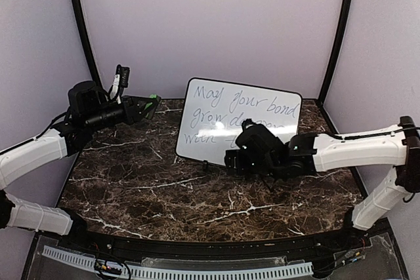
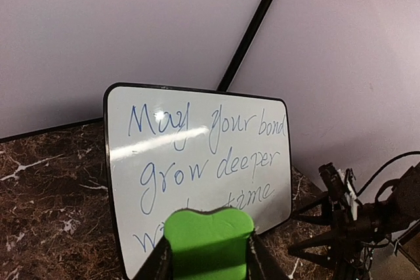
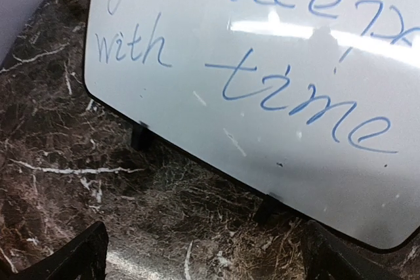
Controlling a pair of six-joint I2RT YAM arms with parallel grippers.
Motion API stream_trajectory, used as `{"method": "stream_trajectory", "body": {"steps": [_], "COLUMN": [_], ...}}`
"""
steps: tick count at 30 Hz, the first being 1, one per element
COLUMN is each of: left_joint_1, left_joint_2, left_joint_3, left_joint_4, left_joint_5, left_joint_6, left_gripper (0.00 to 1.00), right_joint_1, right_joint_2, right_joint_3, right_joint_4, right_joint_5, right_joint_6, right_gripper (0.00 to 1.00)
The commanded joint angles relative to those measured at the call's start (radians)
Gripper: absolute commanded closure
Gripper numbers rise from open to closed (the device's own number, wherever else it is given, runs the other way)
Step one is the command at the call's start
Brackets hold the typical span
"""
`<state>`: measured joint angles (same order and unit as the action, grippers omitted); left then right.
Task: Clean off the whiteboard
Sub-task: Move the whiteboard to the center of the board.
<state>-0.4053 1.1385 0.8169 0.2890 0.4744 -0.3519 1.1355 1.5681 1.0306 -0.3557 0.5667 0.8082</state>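
Note:
The whiteboard (image 1: 223, 119) stands tilted on small black feet at the back middle of the marble table, with blue handwritten words on it. Seen from the left wrist, the whiteboard (image 2: 197, 149) is just ahead of my left gripper (image 2: 209, 257), which is shut on a green eraser block (image 2: 209, 237). From above, the left gripper (image 1: 152, 101) hangs left of the board, apart from it. My right gripper (image 1: 230, 160) is open in front of the board's lower edge. Its wrist view shows the whiteboard (image 3: 262, 63) close above bare marble, with nothing between the right gripper (image 3: 210, 257) fingers.
The dark marble table (image 1: 151, 181) is closed in by pale purple walls (image 1: 210, 18) and black corner poles (image 1: 82, 24). The board's feet (image 3: 140, 137) rest on the marble. My right arm (image 2: 354, 221) shows at the right edge of the left wrist view.

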Motion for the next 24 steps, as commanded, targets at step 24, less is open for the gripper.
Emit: {"method": "stream_trajectory", "body": {"steps": [24], "left_joint_1": [0.008], "left_joint_2": [-0.001], "left_joint_3": [-0.010], "left_joint_4": [0.030], "left_joint_5": [0.010], "left_joint_6": [-0.002], "left_gripper": [0.67], "right_joint_1": [-0.846], "right_joint_2": [-0.589], "right_joint_3": [-0.448], "right_joint_4": [0.383], "right_joint_5": [-0.705], "right_joint_6": [-0.375], "right_gripper": [0.03]}}
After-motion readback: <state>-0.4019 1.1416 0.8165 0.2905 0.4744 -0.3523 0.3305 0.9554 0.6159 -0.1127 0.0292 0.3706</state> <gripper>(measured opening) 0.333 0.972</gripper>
